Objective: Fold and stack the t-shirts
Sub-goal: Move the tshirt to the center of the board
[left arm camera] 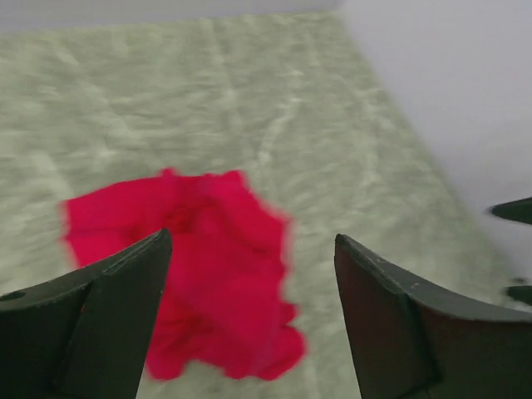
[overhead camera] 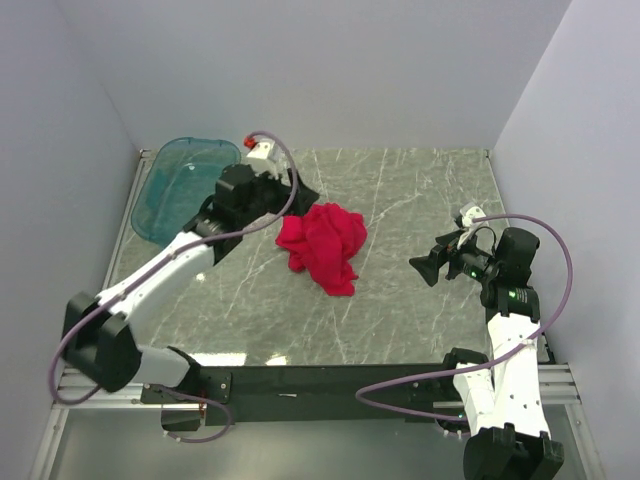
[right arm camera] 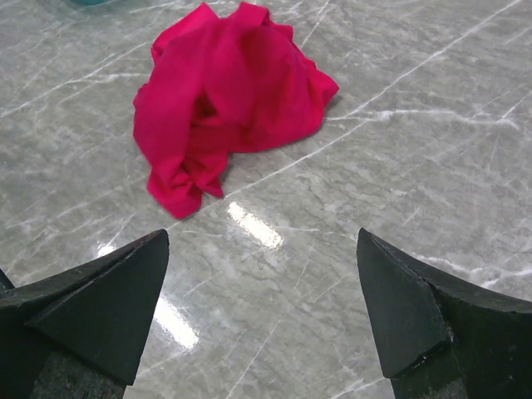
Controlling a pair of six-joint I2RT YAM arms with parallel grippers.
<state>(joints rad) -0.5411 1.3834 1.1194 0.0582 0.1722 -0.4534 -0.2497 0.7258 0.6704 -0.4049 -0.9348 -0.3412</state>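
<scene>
A plain bright red t-shirt lies crumpled in a heap near the middle of the marble table. My left gripper hangs well above its far-left edge, open and holding nothing. In the left wrist view the t-shirt shows below and between the spread fingers of the left gripper, blurred. My right gripper is open over bare table to the right of the t-shirt, pointing toward it. In the right wrist view the t-shirt lies well ahead of the right gripper.
A translucent teal plastic tub stands at the table's far-left corner, behind the left arm. Pale walls close in the table on the left, back and right. A black rail runs along the near edge between the arm bases.
</scene>
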